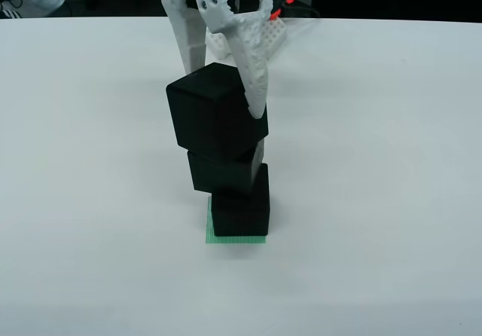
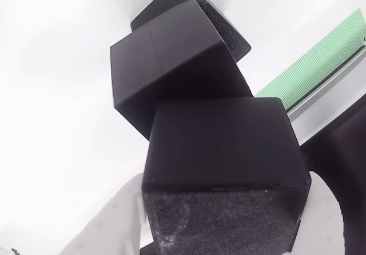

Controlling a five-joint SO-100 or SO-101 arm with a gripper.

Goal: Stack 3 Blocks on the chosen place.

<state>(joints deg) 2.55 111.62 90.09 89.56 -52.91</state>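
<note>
Your gripper (image 1: 226,114) is closed on the top block (image 1: 216,111), resting twisted atop the middle block (image 1: 224,172) and bottom block (image 1: 241,211) over the green square (image 1: 213,234) — each cube is skewed, so lift the fingers straight up — open table (image 1: 392,200) surrounds the stack.

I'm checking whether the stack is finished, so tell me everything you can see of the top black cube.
The top cube is matte black with plain faces and sharp edges, looking like hard plastic or foam. It sits on the middle cube, twisted relative to it and overhanging toward the left in the front view. The white gripper has a finger down its right side and another behind it; in the gripper camera the cube fills the jaws. Whether it is released cannot be told.
</note>
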